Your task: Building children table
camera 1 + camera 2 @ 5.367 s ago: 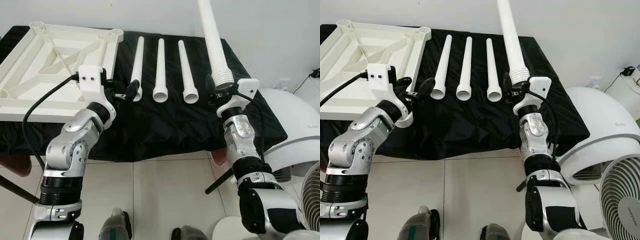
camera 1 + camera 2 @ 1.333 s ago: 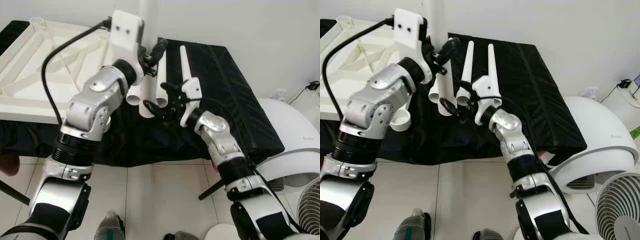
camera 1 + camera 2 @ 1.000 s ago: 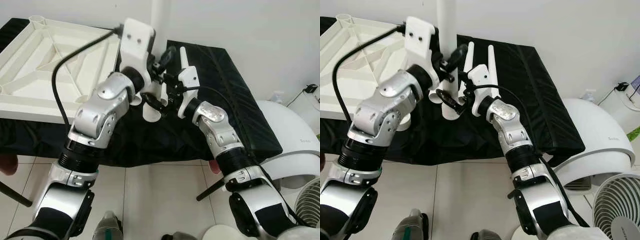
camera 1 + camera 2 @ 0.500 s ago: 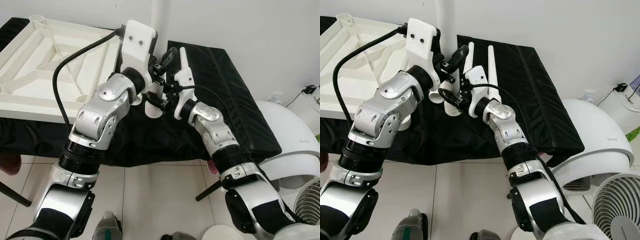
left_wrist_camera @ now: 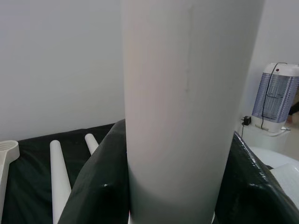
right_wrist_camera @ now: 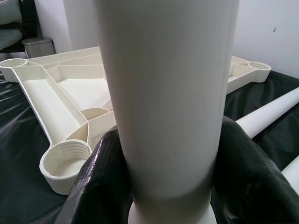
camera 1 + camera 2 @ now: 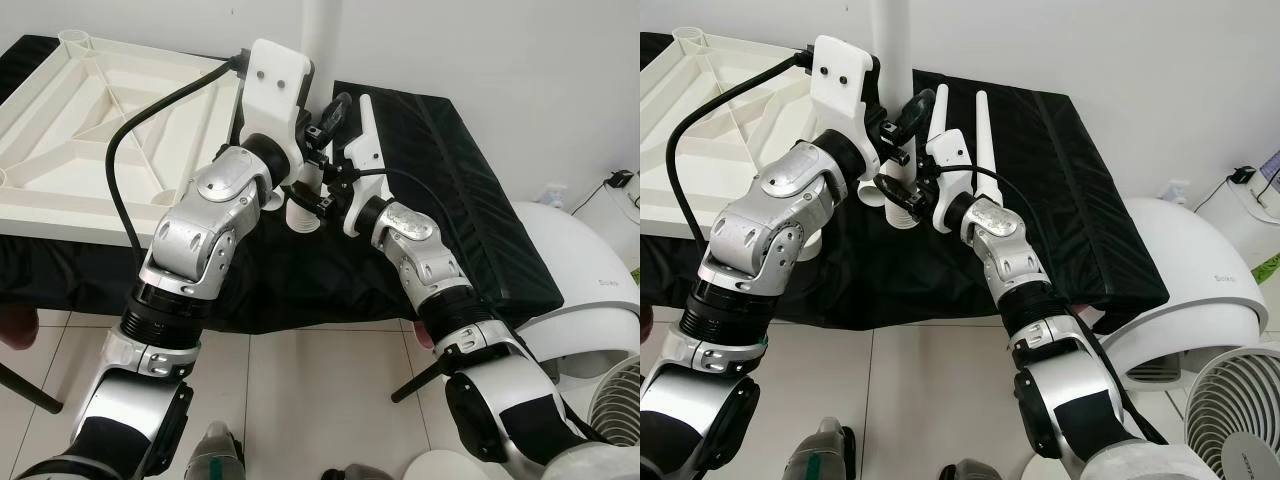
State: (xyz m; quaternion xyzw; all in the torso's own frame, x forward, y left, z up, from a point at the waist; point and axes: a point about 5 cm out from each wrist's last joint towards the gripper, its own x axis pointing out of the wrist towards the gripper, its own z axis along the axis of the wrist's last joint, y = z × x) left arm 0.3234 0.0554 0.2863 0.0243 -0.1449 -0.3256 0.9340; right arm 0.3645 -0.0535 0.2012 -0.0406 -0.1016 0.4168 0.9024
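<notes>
White tapered plastic table leg [image 7: 883, 60], upright above the black-draped desk [image 7: 1060, 170]: now clamped in both left jaws [image 7: 902, 125] and right jaws [image 7: 908, 196], handover underway toward the upturned cream tabletop [image 7: 710, 110].

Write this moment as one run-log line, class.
left gripper: shut on upright table leg | right gripper: shut on the same leg, lower | upturned tabletop: on black-covered bench | three legs: lying on bench

Head stereo pair looks down on the table; wrist cameras sit close (perhaps touching) against one leg [image 5: 182, 116].
</notes>
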